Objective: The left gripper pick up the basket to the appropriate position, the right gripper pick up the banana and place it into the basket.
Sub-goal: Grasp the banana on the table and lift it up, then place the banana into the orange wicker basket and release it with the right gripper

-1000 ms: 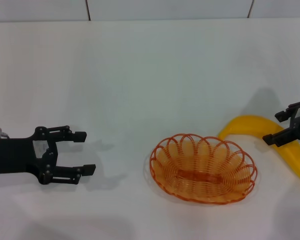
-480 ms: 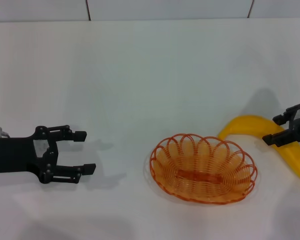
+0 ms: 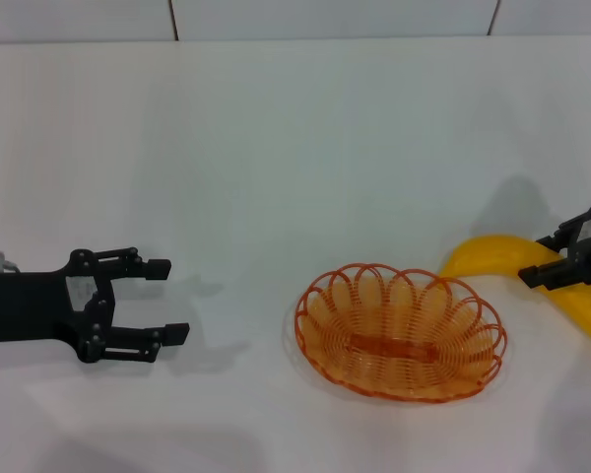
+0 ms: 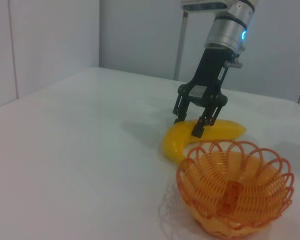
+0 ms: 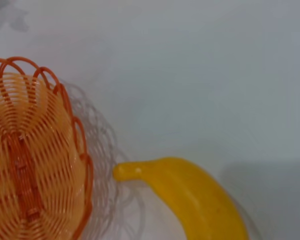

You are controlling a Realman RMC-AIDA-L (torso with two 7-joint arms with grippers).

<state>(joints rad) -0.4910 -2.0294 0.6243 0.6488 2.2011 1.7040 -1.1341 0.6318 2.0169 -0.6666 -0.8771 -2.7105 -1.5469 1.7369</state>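
Right gripper (image 3: 563,258), jaws half closed astride the banana (image 3: 492,254) at the basket's (image 3: 400,332) two o'clock; still closing. Left gripper (image 3: 156,301) idles open.

**Clearance Around Basket and Banana**

The table (image 3: 295,148) lies open between the left gripper (image 3: 161,301) at 9 o'clock and the basket (image 3: 401,331). At 3 o'clock, the banana (image 3: 492,254) sits just beside the basket rim, straddled by the right gripper (image 3: 554,261).

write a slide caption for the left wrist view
Right claw straddling the banana behind the empty orange basket.
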